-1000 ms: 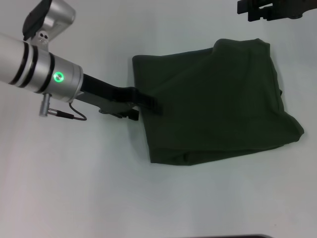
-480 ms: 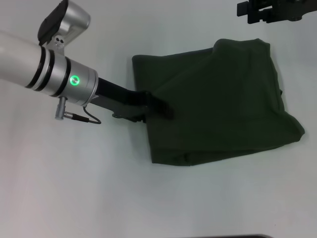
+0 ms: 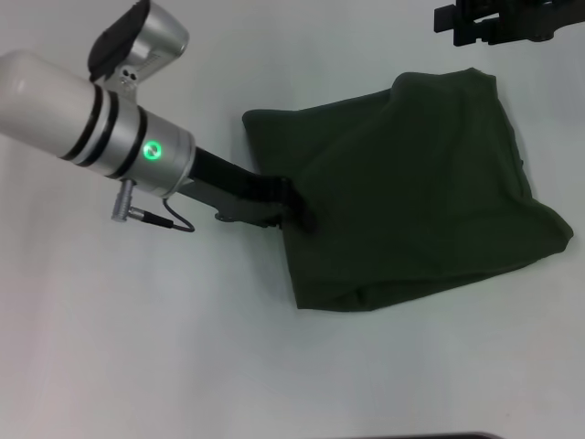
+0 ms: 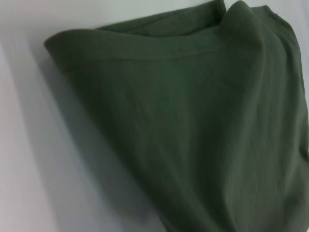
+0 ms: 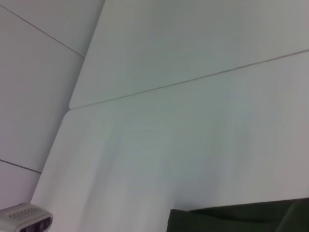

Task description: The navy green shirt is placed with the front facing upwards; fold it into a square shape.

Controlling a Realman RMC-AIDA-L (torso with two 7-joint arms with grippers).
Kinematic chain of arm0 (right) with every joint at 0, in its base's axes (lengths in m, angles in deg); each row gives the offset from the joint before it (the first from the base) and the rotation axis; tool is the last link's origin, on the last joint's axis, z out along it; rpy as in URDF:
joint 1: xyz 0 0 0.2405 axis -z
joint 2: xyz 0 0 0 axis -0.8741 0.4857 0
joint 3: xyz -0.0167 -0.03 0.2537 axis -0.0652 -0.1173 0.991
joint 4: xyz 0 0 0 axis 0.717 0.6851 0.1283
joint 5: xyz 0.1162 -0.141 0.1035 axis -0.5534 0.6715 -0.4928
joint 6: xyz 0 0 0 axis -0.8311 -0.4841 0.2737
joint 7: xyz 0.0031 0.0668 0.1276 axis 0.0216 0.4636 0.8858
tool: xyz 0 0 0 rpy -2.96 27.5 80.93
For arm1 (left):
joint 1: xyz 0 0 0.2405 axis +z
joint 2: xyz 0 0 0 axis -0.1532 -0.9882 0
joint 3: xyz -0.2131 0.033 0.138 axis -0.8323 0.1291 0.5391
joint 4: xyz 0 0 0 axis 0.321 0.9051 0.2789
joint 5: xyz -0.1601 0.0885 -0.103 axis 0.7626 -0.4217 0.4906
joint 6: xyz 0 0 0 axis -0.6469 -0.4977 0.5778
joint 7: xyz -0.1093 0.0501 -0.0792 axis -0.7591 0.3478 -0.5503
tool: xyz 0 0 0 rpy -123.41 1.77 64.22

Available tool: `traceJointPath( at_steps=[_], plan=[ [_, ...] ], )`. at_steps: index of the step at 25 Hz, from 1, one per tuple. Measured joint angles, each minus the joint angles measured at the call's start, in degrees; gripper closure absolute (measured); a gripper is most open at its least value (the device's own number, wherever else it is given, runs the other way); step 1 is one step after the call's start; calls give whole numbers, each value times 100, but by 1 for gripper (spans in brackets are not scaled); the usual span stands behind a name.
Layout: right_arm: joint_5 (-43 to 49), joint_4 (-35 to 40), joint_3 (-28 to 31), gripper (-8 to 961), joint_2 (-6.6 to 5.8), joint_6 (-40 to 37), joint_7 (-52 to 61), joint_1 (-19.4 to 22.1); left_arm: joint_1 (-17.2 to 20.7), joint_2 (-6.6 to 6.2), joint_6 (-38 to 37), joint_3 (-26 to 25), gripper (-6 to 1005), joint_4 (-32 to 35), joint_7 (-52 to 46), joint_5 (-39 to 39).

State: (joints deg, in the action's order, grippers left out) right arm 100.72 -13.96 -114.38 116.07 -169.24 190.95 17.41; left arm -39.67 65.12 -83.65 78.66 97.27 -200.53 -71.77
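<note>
Since earlier frame: left gripper (image 3: pixel 300 212) pushed further right, shirt (image 3: pixel 411 192) dragged along, its right corner shifted toward table (image 3: pixel 137 347) edge. Shirt lies bunched, roughly folded, right of centre. Left fingers seemingly pinching left edge; grip partly hidden by cloth. Right gripper (image 3: pixel 484 23) parked far right, fingers' state cannot be told. Risk: layers slid askew by dragging, square lost; edge slipped if pinch shallow.

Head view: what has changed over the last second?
The left hand pushed rightward against the navy green shirt, sliding its left and near edges and right corner to the right. The right hand stayed parked at the far right; the shirt stays folded.
</note>
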Motion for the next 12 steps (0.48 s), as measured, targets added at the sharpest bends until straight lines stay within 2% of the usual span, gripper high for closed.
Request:
traceJointPath(
  at_steps=[5,12],
  plan=[
    [0,-10,0,468,2,-4,1,31,220,-140,-86,-69,870,157,-129,11],
    [1,-11,-1,467,-4,11,19,51,701,-376,-423,-247,912,642,-351,29]
  ],
)
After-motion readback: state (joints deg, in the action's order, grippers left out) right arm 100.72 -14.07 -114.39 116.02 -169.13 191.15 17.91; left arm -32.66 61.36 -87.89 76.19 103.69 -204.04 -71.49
